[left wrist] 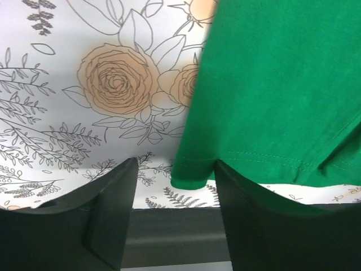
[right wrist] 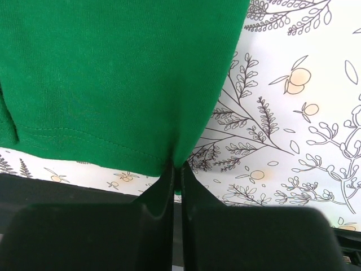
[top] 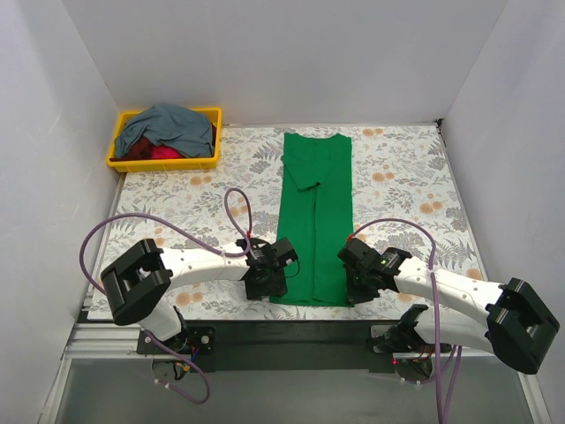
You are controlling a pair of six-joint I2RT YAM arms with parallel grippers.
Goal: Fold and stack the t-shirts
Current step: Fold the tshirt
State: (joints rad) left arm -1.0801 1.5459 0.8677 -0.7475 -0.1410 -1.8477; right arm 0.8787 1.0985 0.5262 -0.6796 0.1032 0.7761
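Note:
The bright green t-shirt [top: 316, 212] lies folded into a long strip down the middle of the floral table, collar end far. My left gripper [top: 270, 281] is at its near left corner. In the left wrist view the left gripper [left wrist: 176, 183] is open, and the green t-shirt's corner [left wrist: 194, 172] sits between the fingers without being pinched. My right gripper [top: 360, 284] is at the near right corner. In the right wrist view the right gripper [right wrist: 176, 169] is shut on the green t-shirt's [right wrist: 113, 73] hem corner. The grey-blue t-shirt [top: 169, 124] and the red t-shirt [top: 163, 152] lie crumpled in the bin.
The yellow bin [top: 163, 164] stands at the far left corner of the table. White walls close in the table on three sides. The table's black near edge [top: 291, 331] runs just on the near side of both grippers. Purple cables [top: 234, 208] loop above each arm.

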